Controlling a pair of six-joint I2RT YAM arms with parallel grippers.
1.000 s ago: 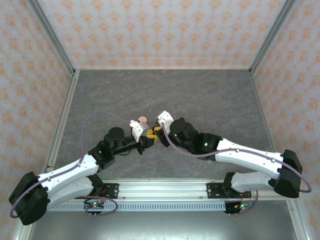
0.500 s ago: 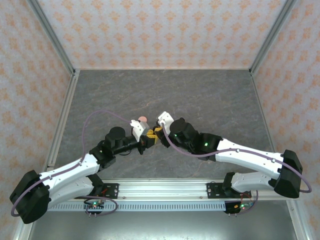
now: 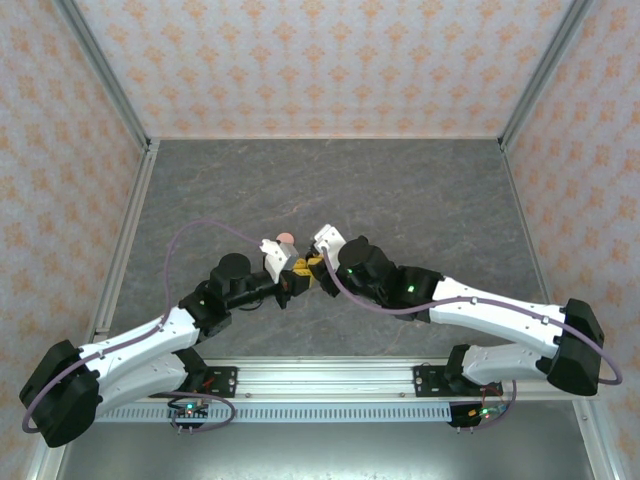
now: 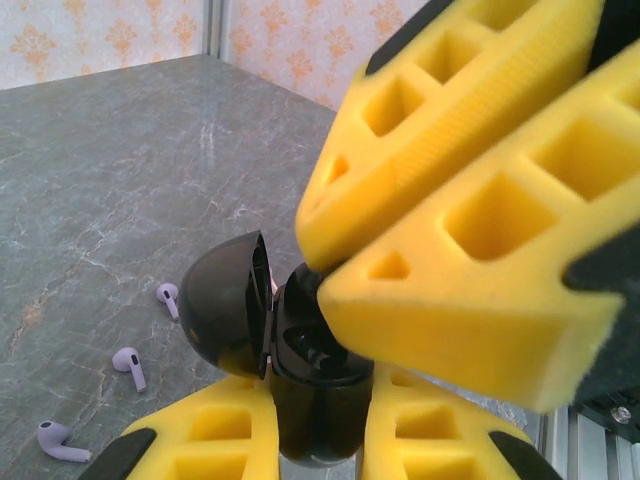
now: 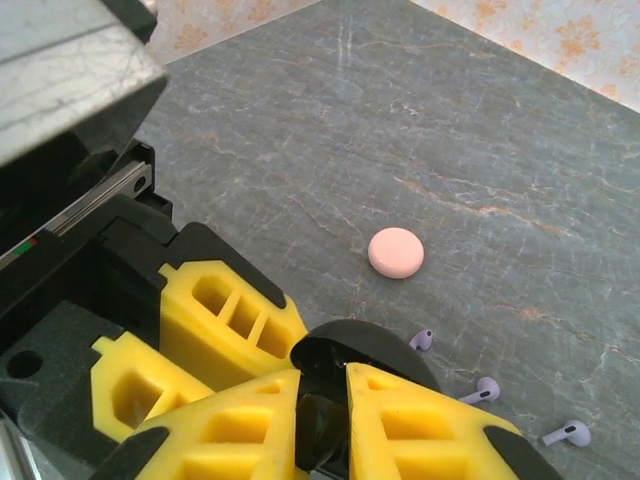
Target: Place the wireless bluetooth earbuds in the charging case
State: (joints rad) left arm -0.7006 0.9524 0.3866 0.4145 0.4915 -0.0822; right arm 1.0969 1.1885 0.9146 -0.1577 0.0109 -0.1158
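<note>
Black charging case in clamped left hand; right hand partly open, empty.

The charging case between the left pincer's fingers is glossy black plastic with soft highlights. Those yellow fingers are matt, finely ridged plastic. Beyond the pincer, the counter is smooth, grey, marble-patterned and faintly sheened. The lilac earbuds and the pink disc look like smooth plastic.
</note>
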